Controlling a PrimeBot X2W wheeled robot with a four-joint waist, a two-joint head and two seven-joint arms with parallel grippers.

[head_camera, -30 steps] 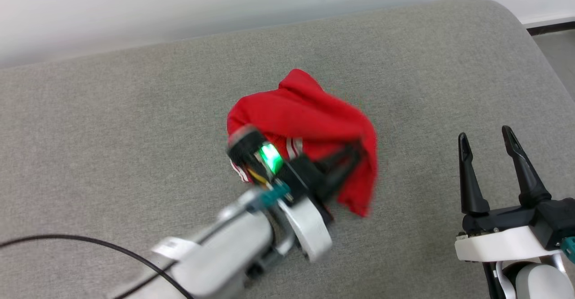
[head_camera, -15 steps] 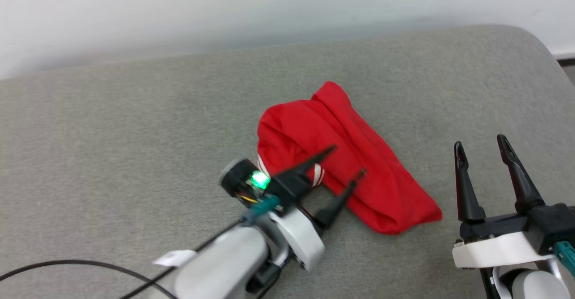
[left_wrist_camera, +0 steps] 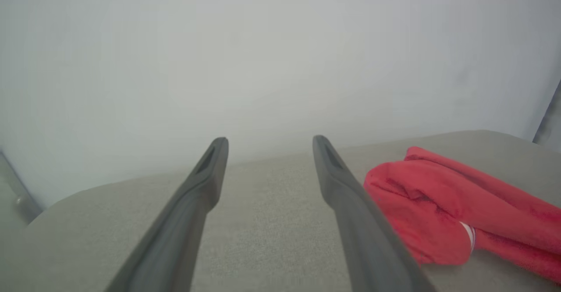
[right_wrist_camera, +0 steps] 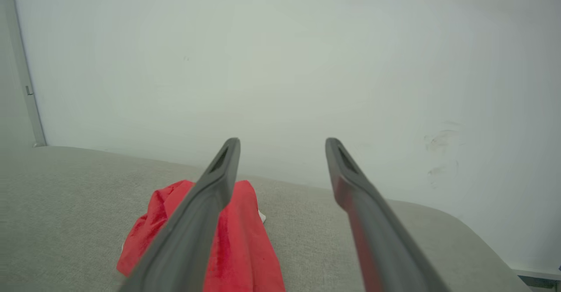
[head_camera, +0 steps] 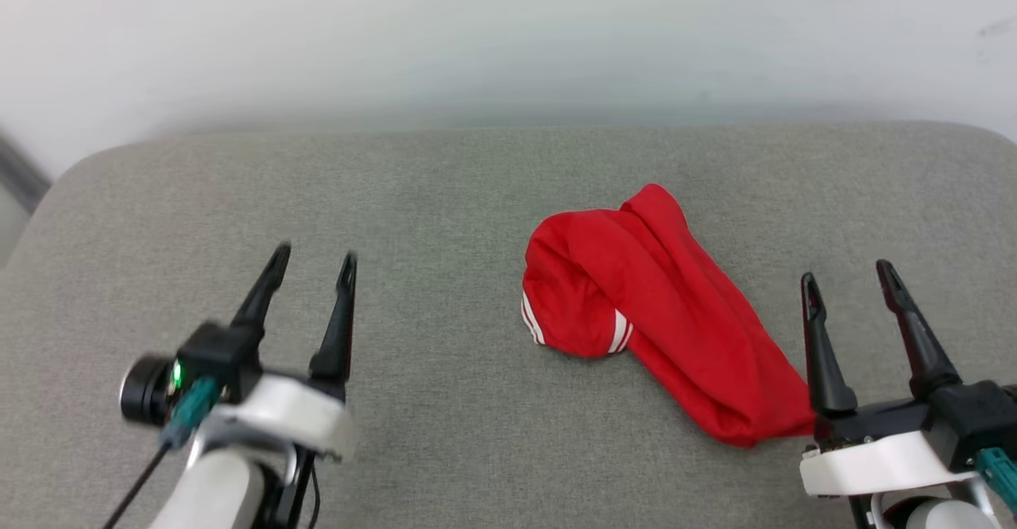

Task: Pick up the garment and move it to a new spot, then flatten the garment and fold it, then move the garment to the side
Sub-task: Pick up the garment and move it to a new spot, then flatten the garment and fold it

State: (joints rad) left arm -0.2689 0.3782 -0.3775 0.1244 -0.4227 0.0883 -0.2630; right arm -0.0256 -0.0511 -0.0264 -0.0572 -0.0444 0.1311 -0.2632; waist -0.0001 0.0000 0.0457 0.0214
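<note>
Both spread and empty, left claw (head_camera: 315,254) and right claw (head_camera: 846,272); red jersey (head_camera: 636,275) bunched toward the right edge of the grey cushion (head_camera: 445,195). Best to pinch opposite ends and draw apart.

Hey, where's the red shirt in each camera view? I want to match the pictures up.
Head view: garment lies bunched right of centre on the grey cushion.
Left wrist view: garment at lower right, on the grey cushion.
Right wrist view: garment at bottom, left of centre, on the grey cushion.
Shared landmark: the grey cushion's far edge meeting the white wall.
</note>
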